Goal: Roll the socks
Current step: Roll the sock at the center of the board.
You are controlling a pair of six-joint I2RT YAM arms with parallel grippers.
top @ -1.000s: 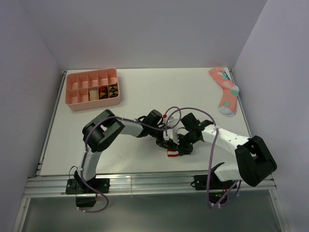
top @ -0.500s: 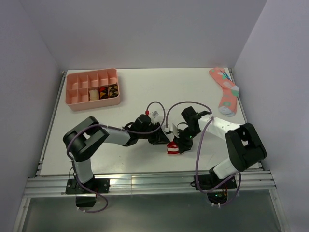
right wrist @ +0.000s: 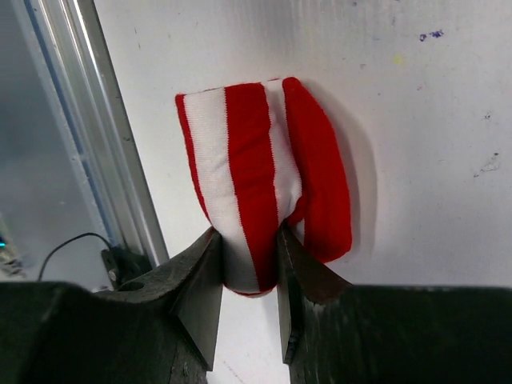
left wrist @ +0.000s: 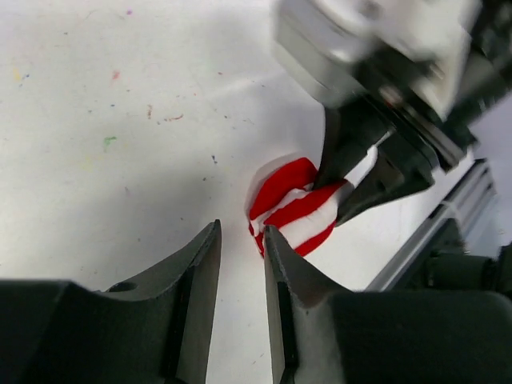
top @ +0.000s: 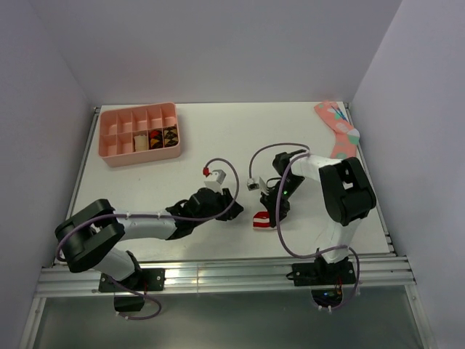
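Note:
A rolled red-and-white striped sock bundle [top: 260,221] lies on the white table near its front edge. My right gripper [top: 271,211] comes at it from behind and is shut on it. In the right wrist view its two fingers pinch the near end of the sock bundle [right wrist: 256,180], with the right gripper [right wrist: 246,240] squeezing the fabric in. My left gripper [top: 234,209] sits just left of the bundle. In the left wrist view the left gripper [left wrist: 240,234] stands slightly open with only bare table between its fingers, its tips a little short of the striped sock [left wrist: 290,202].
A pink compartment tray [top: 107,154] stands at the back left, some cells filled. A pink patterned sock [top: 340,138] lies at the back right. The aluminium rail [top: 218,273] runs along the table's front edge, close to the bundle.
My left gripper let go, opened a little and drew back to the left of the bundle. The right arm swung its elbow back while its gripper stayed on the sock.

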